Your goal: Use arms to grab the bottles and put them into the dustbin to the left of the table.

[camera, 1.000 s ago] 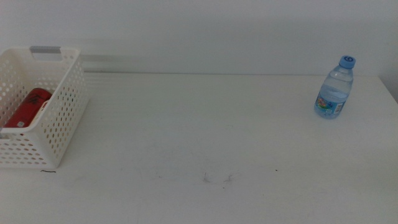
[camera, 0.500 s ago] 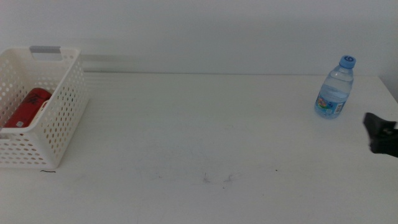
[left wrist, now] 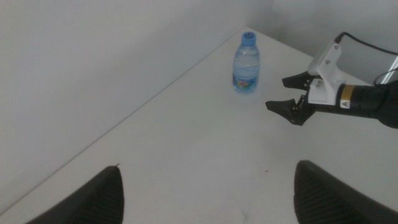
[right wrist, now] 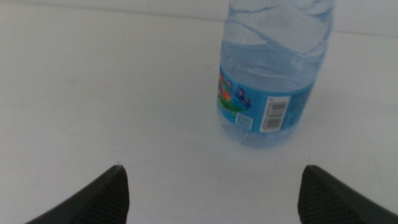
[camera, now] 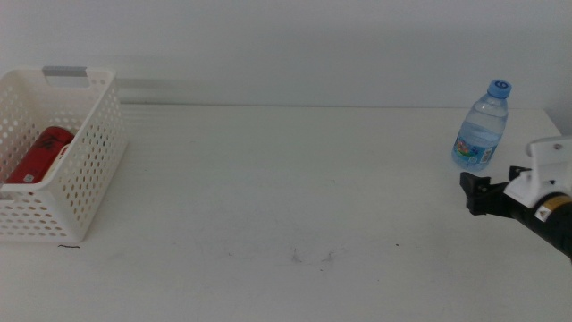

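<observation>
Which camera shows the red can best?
The middle view: the red can lies inside the dustbin at the table's left. Neither wrist view shows it; both face the water bottle.

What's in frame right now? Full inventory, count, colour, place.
water bottle: 1, clear with blue cap and blue label, upright at the table's far right.
red can: 1, red, lying inside the dustbin.
dustbin: 1, white perforated with a grey handle strip, at the table's left edge.
table: 1, white, a few faint dark scuffs near the front middle.
wall: white, behind the table.
right gripper: 1, black jaws on a white wrist housing, jaws open, coming in from the right just in front of the water bottle, not touching it.
left gripper: 1, dark jaws open, holding nothing, out of the middle view, looking across the table toward the bottle.
</observation>
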`<state>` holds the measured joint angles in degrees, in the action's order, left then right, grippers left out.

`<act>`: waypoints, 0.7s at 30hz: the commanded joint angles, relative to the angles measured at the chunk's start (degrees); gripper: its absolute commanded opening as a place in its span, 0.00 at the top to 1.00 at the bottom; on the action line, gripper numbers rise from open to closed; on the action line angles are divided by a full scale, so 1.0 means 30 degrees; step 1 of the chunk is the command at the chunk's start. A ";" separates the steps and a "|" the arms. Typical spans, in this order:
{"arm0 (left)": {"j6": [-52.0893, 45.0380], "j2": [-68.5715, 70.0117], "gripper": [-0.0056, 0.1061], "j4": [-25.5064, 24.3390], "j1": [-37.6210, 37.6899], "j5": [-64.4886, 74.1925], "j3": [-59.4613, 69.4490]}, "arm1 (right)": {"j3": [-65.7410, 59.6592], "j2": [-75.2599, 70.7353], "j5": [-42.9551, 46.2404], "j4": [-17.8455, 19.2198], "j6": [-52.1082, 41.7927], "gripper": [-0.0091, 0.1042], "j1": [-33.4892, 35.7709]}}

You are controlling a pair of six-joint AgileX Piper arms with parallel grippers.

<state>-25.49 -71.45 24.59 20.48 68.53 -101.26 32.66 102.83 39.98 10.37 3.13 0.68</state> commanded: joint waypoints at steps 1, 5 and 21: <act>0.0017 0.0086 0.11 -0.0193 0.0031 -0.0225 0.0027 | 0.1003 0.1058 0.0327 -0.0381 -0.1320 0.16 -0.0024; 0.0017 0.0086 0.11 -0.0193 0.0031 -0.0225 0.0027 | 0.2902 0.2780 0.0795 -0.2318 -0.2549 0.16 -0.0024; 0.0017 0.0086 0.11 -0.0194 0.0031 -0.0483 0.0027 | 0.9682 0.7733 0.1037 -0.2541 -0.2507 0.50 0.0105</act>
<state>-25.49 -71.45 23.99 20.48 68.13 -101.26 60.61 125.92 42.44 2.16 -3.76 0.68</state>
